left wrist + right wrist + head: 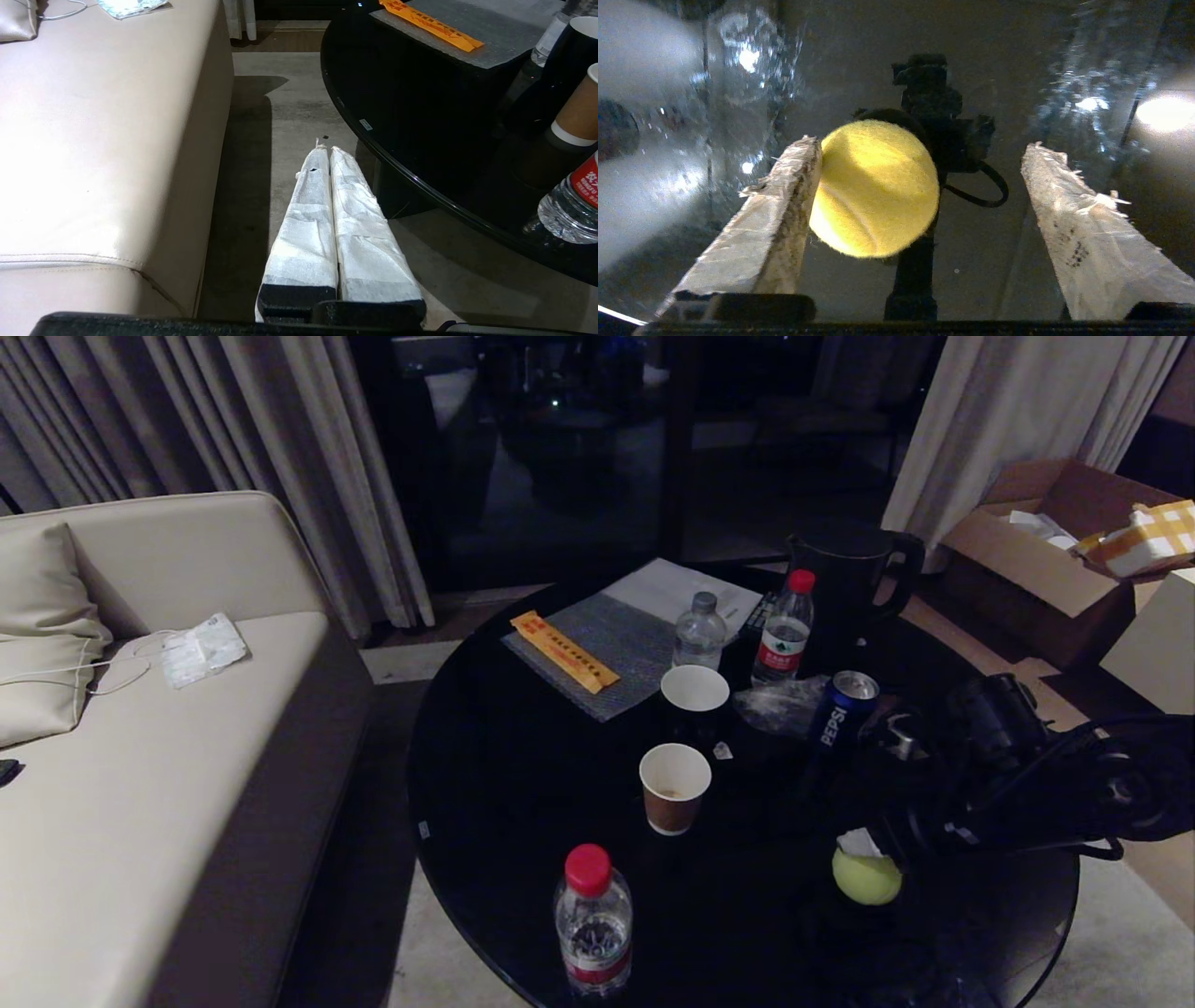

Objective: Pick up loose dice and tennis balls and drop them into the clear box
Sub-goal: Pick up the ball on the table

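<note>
Round black glossy table (523, 784), set beside a beige sofa (140, 784). Right gripper (920, 149): positioned low over the table's near right part, jaws spread wide and released, holding nothing; one tape-wrapped finger (784, 200) lies against the side of the tennis ball (874, 189), the other stands well apart from it. Tennis ball: one, yellow-green, sitting on a see-through floor with glinting clear walls to either side in the right wrist view (apparently the clear box (752, 93), though its outline cannot be made out from the head view). Left gripper (327, 149): off the table, hanging above the carpet between sofa and table edge, jaws pressed together and empty. Other items on the table: two paper cups (674, 787), a Pepsi can (840, 707), a red-capped water bottle (592, 922) near the front edge, two more bottles farther back, a dark kettle (850, 581), an orange packet (563, 651) on a grey padded sheet. On the sofa: a face mask (201, 649). No dice can be made out.
</note>
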Motion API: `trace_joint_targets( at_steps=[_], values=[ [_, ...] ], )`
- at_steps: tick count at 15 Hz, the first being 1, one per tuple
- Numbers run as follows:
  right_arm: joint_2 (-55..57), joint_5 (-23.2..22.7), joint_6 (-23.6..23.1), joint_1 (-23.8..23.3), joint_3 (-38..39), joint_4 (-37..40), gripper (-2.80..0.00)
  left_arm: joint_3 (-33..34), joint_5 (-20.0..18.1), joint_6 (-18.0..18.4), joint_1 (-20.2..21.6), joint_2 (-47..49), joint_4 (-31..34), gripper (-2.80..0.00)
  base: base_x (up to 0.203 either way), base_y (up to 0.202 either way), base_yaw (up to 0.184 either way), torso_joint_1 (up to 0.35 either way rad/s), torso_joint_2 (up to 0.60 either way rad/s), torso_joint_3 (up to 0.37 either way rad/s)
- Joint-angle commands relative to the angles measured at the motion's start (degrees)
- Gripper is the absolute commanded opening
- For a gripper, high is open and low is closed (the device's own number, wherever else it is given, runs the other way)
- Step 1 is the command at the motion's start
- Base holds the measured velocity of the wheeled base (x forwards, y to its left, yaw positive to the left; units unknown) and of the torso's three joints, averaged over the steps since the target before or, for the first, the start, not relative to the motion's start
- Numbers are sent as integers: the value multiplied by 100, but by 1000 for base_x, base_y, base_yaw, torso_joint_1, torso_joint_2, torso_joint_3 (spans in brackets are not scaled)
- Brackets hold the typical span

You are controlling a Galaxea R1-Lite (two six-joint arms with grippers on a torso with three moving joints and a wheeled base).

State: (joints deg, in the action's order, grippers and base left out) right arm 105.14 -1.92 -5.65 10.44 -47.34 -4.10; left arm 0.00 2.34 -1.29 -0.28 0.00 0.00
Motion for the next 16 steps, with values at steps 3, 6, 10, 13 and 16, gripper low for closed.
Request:
trace_joint_targets(
  at_steps=[3,6,10,13,16],
  values=[
    [105,-667,-43,28,40,5,0,9,3,-3,1,9,0,-280,0,0,0,0,0,0],
    [35,-713,-50,46,184,14,0,9,3,-3,1,9,0,-280,0,0,0,0,0,0],
    [-158,-714,-50,72,381,192,0,9,3,-3,1,9,0,-280,0,0,0,0,0,0],
    [-5,-698,-50,125,316,219,0,9,3,-3,1,9,0,-280,0,0,0,0,0,0],
    [274,-679,-50,125,147,208,0,9,3,-3,-6,9,0,-280,0,0,0,0,0,0]
  ],
)
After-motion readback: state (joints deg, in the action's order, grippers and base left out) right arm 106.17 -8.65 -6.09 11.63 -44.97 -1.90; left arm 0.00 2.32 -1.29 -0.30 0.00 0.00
